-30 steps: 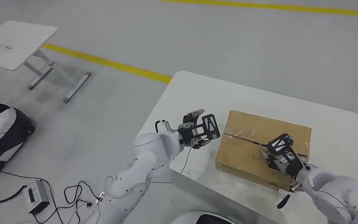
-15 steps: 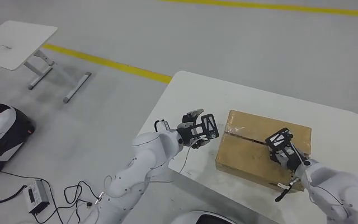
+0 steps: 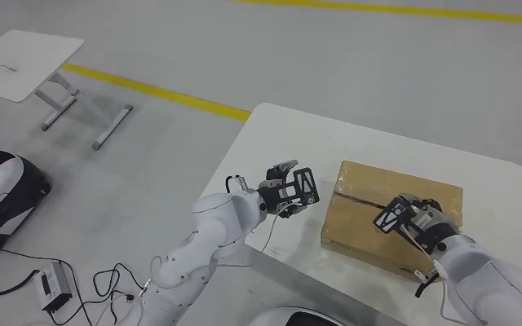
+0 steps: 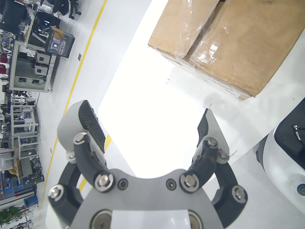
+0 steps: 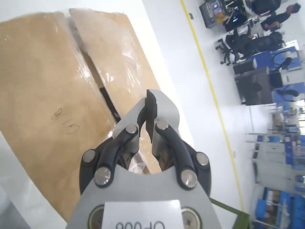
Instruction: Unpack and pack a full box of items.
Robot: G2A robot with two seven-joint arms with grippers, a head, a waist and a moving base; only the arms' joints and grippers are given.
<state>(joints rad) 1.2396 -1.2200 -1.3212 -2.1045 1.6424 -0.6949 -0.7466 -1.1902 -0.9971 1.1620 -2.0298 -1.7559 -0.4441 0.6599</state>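
The left end effector (image 4: pixel 147 120) was held apart over the desk (image 3: pixel 273 143); the right end effector (image 5: pixel 149 106) was closed together above the box (image 3: pixel 359 218).

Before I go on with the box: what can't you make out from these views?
Contents of the box: hidden in all views by its closed flaps; the seam shows only a dark slit.
Whether the right gripper touches the box top: top view, the gripper covers that spot.
Box's near corner: top view, behind the right arm.
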